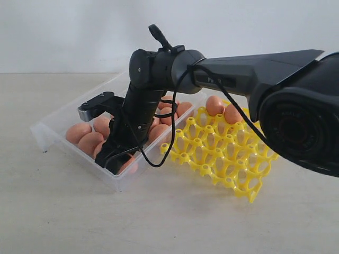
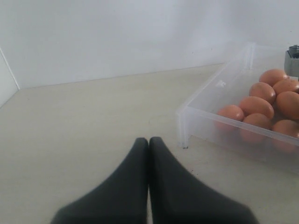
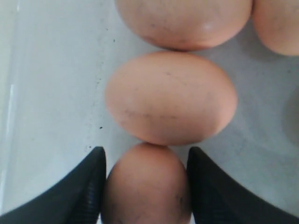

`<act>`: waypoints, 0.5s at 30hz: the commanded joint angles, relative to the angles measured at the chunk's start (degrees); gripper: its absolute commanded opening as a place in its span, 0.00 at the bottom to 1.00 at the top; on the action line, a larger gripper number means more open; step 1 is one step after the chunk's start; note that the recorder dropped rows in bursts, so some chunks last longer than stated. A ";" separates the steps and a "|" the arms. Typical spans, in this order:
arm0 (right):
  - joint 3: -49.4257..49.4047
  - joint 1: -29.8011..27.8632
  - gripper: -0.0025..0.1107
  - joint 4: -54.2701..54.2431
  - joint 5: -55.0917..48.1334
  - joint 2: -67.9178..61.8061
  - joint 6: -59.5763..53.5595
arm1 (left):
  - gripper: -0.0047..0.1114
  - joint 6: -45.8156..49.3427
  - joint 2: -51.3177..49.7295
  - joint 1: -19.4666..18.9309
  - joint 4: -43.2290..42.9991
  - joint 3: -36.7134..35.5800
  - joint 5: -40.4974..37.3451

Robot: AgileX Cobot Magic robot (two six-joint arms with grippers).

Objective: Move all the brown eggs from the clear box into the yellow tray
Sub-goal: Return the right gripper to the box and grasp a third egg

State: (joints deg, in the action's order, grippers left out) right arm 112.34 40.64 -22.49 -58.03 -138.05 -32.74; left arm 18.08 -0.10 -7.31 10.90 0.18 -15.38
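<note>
Several brown eggs [image 1: 79, 132] lie in the clear box [image 1: 53, 129] on the left. My right gripper [image 1: 114, 153] reaches down into the box near its front wall. In the right wrist view its two black fingers [image 3: 88, 186] press both sides of one brown egg [image 3: 147, 191], which rests on the box floor and touches a second egg [image 3: 170, 98]. The yellow tray [image 1: 228, 153] stands to the right of the box with two eggs [image 1: 214, 105] in its far cells. My left gripper [image 2: 149, 140] is shut on nothing above bare table, short of the box's corner [image 2: 184, 128].
The right arm's big black body [image 1: 296, 116] fills the right side of the exterior view and hangs over the tray's far corner. A loose black cable [image 1: 159, 153] droops between the box and the tray. A white wall stands behind the table.
</note>
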 commanded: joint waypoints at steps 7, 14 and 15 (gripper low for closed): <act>-0.42 0.03 0.02 4.68 0.43 3.75 7.43 | 0.00 -0.52 0.10 0.04 0.21 -0.18 0.55; -0.42 0.03 0.02 11.11 5.74 8.79 14.17 | 0.00 -0.52 0.10 0.04 0.21 -0.18 0.42; -0.42 0.03 0.02 11.11 6.49 9.36 14.95 | 0.00 -0.52 0.10 0.04 0.21 -0.18 0.42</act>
State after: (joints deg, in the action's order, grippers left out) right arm 111.87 40.67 -12.80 -53.79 -130.69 -20.11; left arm 18.08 -0.10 -7.31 10.90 0.18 -15.38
